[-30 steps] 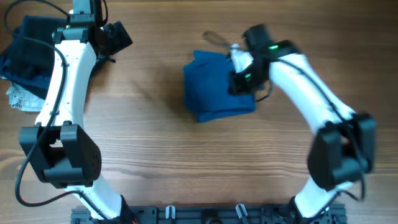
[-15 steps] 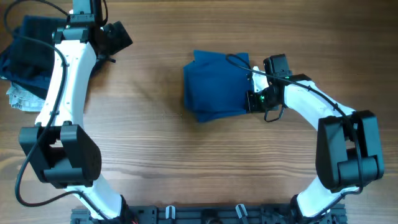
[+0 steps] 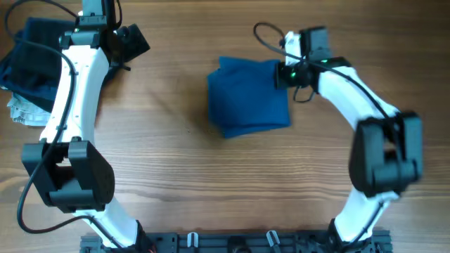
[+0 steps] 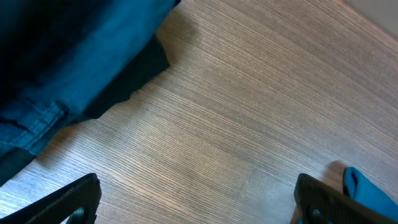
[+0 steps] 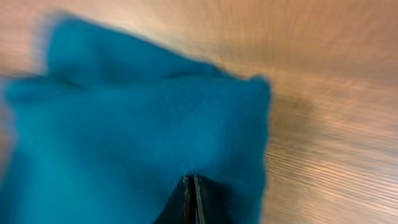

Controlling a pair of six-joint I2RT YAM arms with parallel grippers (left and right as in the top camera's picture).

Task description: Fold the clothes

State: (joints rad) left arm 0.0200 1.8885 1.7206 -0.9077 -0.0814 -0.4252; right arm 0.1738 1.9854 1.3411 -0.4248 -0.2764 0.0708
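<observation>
T-shirt [image 3: 247, 98], mid-blue, folded into a compact rectangle near the middle of the wooden surface [image 3: 176, 161], edges slightly uneven along the left side. Right hand [image 3: 281, 76] at the upper right corner of the T-shirt, pressed fully together; seen from the wrist, heavily blurred, poised over blue fabric [image 5: 191, 199]. Left hand [image 3: 133, 41] well apart at the far left, spread wide above bare wood [image 4: 199, 202], gripping nothing. Dark garments [image 3: 31, 56] heaped just beside it, whitish cloth [image 3: 21, 111] peeking from under their near edge.
</observation>
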